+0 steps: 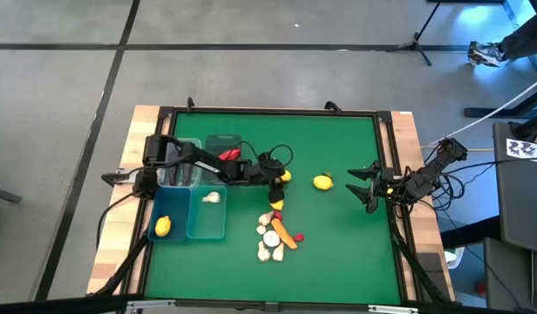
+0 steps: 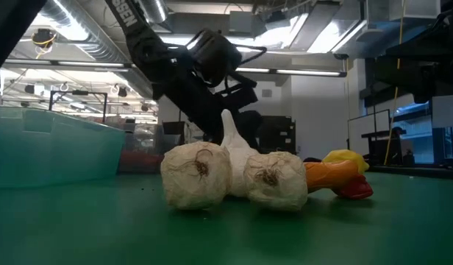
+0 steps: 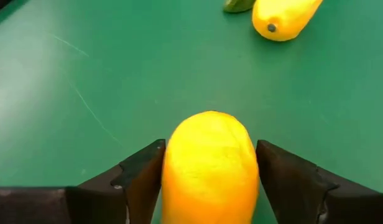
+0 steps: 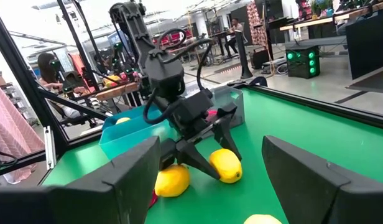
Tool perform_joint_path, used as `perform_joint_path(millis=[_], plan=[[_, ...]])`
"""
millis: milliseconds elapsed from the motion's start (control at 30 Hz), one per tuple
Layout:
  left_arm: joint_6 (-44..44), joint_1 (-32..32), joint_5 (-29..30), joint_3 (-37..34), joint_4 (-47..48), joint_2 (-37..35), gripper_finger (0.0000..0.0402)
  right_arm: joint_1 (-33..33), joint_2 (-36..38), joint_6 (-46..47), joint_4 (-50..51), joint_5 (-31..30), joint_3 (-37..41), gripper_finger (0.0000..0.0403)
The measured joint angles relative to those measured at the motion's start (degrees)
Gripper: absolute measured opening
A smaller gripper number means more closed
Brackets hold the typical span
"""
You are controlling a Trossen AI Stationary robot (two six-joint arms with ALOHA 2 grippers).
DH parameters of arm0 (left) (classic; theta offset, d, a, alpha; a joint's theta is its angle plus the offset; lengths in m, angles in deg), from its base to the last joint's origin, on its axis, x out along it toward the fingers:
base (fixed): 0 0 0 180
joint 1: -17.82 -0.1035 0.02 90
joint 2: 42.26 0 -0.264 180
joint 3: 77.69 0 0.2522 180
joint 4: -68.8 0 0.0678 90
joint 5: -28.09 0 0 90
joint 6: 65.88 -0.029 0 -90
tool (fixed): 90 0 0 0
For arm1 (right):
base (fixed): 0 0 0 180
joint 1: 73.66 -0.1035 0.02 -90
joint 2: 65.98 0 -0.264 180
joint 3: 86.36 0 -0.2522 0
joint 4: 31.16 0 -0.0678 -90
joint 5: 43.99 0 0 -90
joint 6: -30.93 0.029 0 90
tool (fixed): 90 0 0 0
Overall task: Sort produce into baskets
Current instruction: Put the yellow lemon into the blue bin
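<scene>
My left gripper is low over the middle of the green table, open, with a yellow lemon lying on the table between its fingers. A second lemon lies just beside it, and a third lies toward the right. A pile of produce with garlic bulbs, an orange carrot and a red pepper sits nearer the front edge. The baskets stand at the left. My right gripper waits open at the table's right edge. My left gripper comes slanting down from the table's left. Its two fingers stand close against the lemon's two sides. Whether they touch it, I cannot tell. The lemon rests on the table.
One blue basket holds a lemon, a clear one a garlic bulb, and a far one a red piece. Open green table lies at the far side and at the front right. A raised rim frames the table.
</scene>
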Motion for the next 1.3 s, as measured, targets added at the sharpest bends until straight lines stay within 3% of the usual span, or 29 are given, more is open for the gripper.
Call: perform_joint_path(millis=[333, 567, 700, 1100, 1300], plan=[[1.02, 0.05, -0.57, -0.04, 0.42, -0.23, 0.0185, -0.02, 0.0, 0.0, 0.0, 0.0, 0.0, 0.028], [1.93, 0.09, -0.98, 2.48, 1.24, -0.6, 0.0186, 0.0, 0.0, 0.0, 0.01, 0.0, 0.0, 0.028], [1.92, 0.22, -0.96, 4.27, 6.77, -3.25, 0.0189, 0.0, 0.0, 0.02, 0.02, 0.0, 0.0, 0.028], [6.25, 5.99, 0.12, 3.61, 33.92, -28.25, 0.019, 0.0, -0.62, 0.02, 0.04, 0.0, 0.0, 0.028], [20.82, 12.83, 13.89, -0.27, 49.96, -39.8, 0.019, -0.02, -1.47, 0.31, 0.02, 0.0, 0.0, 0.028]])
